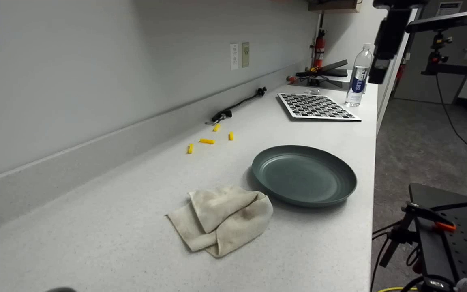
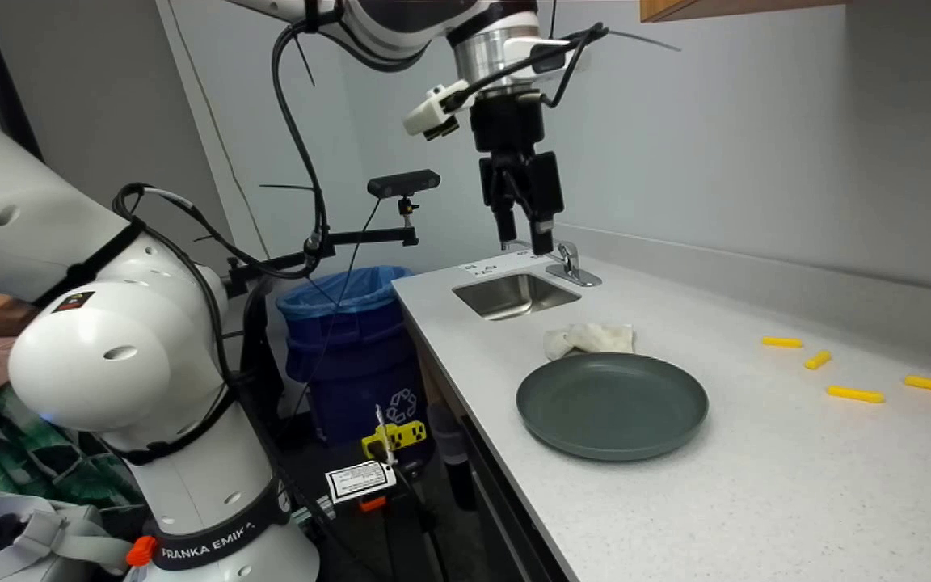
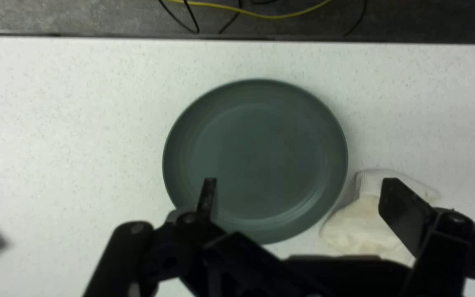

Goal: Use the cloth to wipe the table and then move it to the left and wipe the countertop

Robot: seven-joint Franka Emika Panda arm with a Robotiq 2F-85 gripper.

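With Robotiq gripper (image 2: 525,245) spread wide, hangs above white countertop (image 2: 756,493), upper centre in an exterior view. Looks down on crumpled cloth (image 3: 357,231), lower right in wrist view, beside dark green plate (image 3: 258,156).

In the wrist view, a round grey-green plate (image 3: 258,156) lies on the table (image 3: 76,123), the cloth (image 3: 361,229) just beside its lower right rim, the fingers (image 3: 402,216) wide apart, one before the plate's lower left, one before the cloth, and a yellow cable (image 3: 278,17) beyond the plate's upper side, past the table's edge.
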